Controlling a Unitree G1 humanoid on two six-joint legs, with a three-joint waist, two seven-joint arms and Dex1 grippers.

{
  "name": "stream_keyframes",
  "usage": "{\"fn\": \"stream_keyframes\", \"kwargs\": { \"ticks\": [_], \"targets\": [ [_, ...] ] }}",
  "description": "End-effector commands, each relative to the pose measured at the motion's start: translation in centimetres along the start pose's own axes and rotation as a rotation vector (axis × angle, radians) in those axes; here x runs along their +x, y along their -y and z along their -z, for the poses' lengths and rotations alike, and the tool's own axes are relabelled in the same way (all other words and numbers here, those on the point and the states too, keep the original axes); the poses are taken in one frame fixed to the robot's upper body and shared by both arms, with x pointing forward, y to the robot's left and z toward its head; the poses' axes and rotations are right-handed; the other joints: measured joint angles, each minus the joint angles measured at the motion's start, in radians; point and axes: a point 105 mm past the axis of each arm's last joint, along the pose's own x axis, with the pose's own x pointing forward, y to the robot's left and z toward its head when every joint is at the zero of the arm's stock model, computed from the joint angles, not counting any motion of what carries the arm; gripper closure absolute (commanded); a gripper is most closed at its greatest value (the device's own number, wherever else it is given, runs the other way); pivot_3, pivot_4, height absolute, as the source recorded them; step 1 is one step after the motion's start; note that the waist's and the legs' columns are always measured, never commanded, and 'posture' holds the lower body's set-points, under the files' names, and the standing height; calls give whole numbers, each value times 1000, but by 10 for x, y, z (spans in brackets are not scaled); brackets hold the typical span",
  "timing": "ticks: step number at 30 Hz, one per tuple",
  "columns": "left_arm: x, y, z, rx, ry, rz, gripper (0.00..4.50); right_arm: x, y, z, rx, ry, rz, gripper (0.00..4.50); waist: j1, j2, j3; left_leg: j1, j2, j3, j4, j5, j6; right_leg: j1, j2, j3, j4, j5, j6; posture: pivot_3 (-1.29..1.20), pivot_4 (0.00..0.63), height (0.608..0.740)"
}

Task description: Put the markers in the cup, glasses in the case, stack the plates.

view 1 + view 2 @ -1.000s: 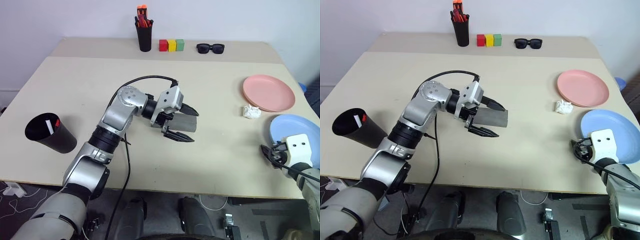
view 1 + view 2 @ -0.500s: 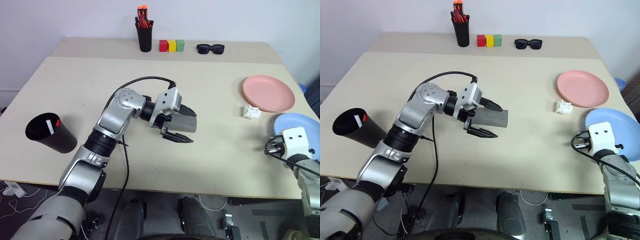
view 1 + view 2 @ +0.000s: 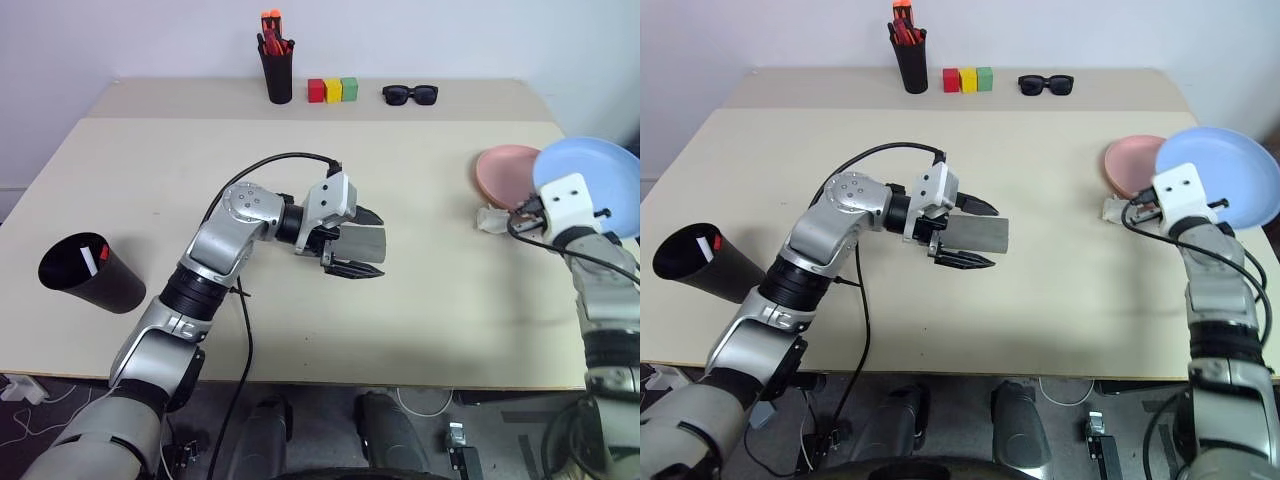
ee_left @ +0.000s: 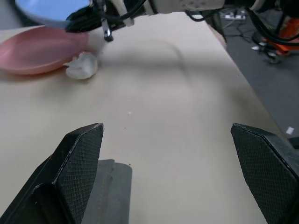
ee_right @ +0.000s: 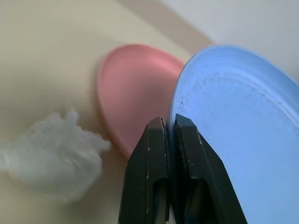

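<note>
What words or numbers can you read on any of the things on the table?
None: no readable text stands on anything here.
Glossy black tapered cup: plain.
Grey rectangular hard-shell case: plain.
Round light blue plastic plate and salmon pink one: plain.
Red, yellow and green blocks: no marks to be seen.

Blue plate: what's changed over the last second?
The right gripper has shut on the blue plate's rim and lifted it off the table toward the pink plate. The left gripper stays open above the grey case.
</note>
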Motion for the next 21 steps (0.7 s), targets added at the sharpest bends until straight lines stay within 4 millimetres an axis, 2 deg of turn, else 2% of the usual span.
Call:
{"fn": "stream_keyframes", "kwargs": {
  "ticks": [1,9,12,17,21],
  "targets": [
    [-10,-2,-10,23,25,-57,0,13,8,-15,-52,44,-14,4469,1,0,0,0,0,0,0,0,0,0,0,0,0,0,0,0,150,740],
    [-23,1,-6,-14,1,-151,0,34,-1,-24,-58,32,-60,4469,5,0,0,-2,0,0,-1,0,0,-2,0,0,-1,0,0,0,150,740],
    [-27,1,-5,-26,-2,-176,0,36,-3,-23,-49,20,-68,3534,5,0,0,-2,0,0,-1,0,0,-2,0,0,0,0,0,0,150,740],
    [-29,1,-3,-40,-6,-190,0,37,-2,-26,-41,32,-54,1136,3,0,0,-2,0,0,-1,0,0,-2,0,0,0,0,0,0,150,740],
    [-25,-2,-2,-47,-2,-193,0,32,17,-39,-2,105,12,1136,1,0,0,-2,0,0,-1,0,0,-2,0,0,0,0,0,0,150,740]
  ]
}}
